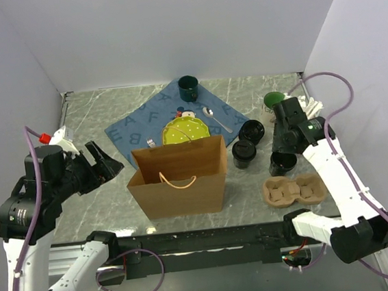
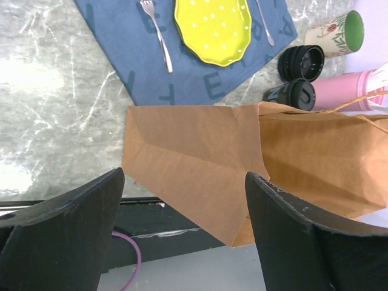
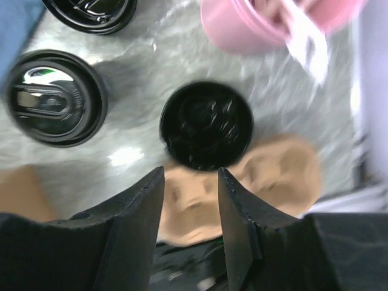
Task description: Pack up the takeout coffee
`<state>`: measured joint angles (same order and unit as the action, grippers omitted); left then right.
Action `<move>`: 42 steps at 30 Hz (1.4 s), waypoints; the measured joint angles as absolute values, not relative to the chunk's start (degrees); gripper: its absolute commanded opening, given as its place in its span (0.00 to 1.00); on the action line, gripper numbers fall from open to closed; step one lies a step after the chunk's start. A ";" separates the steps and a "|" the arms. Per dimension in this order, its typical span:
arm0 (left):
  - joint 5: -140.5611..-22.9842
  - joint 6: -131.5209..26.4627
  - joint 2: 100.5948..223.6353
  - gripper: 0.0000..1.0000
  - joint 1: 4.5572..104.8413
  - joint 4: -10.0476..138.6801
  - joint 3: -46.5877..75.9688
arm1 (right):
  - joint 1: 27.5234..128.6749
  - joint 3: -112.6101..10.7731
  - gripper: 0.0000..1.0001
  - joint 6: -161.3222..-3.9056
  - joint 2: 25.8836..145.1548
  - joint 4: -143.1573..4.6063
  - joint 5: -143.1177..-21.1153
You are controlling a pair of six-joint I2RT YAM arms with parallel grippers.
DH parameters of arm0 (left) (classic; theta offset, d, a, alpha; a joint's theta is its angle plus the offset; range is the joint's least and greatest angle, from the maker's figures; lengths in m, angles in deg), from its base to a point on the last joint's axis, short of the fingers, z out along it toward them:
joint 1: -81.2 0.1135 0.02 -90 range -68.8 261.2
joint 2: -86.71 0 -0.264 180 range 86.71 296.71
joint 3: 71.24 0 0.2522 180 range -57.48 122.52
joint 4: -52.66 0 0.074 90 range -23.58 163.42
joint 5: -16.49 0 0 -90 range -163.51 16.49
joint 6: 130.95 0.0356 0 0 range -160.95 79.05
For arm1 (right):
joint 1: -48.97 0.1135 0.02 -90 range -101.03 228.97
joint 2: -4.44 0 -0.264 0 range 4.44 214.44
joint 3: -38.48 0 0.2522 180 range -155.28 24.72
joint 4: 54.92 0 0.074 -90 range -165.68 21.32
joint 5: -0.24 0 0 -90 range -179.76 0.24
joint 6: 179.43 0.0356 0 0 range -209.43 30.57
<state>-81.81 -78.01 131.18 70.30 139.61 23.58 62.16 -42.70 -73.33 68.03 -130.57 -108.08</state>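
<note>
Three black coffee cups stand right of the brown paper bag (image 1: pixel 176 178): one cup (image 1: pixel 251 131), a second (image 1: pixel 244 153) and a third (image 1: pixel 279 167) at the far edge of the brown pulp carrier (image 1: pixel 293 191). My right gripper (image 1: pixel 284 152) hovers over the third cup (image 3: pixel 206 125), open and empty, the cup just beyond its fingertips (image 3: pixel 151 182); this view is blurred. The other two cups (image 3: pixel 56 97) (image 3: pixel 91 9) lie to its left. My left gripper (image 1: pixel 103 164) is open and empty, left of the bag (image 2: pixel 242 163). Two cups (image 2: pixel 301 62) (image 2: pixel 291 95) show past the bag.
A blue placemat (image 1: pixel 144 126) behind the bag holds a yellow plate (image 1: pixel 184 129), a fork (image 2: pixel 156 33) and a spoon (image 1: pixel 215 119). A dark green mug (image 1: pixel 188 87) stands at the back. A green-lined cup (image 1: pixel 273 100) and a pink container (image 3: pixel 254 24) stand at the right.
</note>
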 measured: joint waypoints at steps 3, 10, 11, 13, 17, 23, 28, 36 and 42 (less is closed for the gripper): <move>-80.19 -77.72 131.18 0.89 69.28 139.61 23.67 | 62.08 -45.17 0.50 -61.27 68.25 -136.45 -106.99; -77.87 -77.37 131.16 0.90 68.23 139.61 24.30 | 62.10 -33.96 0.54 -46.21 66.72 -141.56 -99.74; -77.68 -77.33 131.18 0.90 68.20 139.63 24.30 | 62.10 -32.52 0.54 -45.90 66.72 -141.39 -99.39; -77.26 -77.11 131.18 0.90 68.20 139.67 24.30 | 62.12 -29.96 0.54 -45.75 66.79 -141.32 -98.69; -76.67 -76.67 131.22 0.90 68.18 139.80 24.30 | 63.06 -27.07 0.57 -46.40 66.89 -139.16 -97.59; -76.71 -76.54 131.72 0.89 68.12 139.80 24.30 | 70.84 -25.26 0.60 -48.20 70.54 -134.90 -97.59; -76.95 -76.54 132.73 0.89 68.10 139.78 24.30 | 76.96 -25.28 0.59 -48.06 76.49 -134.37 -99.91; -77.04 -76.08 132.71 0.90 67.22 139.78 24.30 | 78.62 -25.09 0.51 -48.57 77.04 -134.04 -102.23; -76.58 -75.93 132.58 0.90 66.63 139.80 24.30 | 78.62 -22.94 0.42 -50.36 74.30 -131.70 -101.18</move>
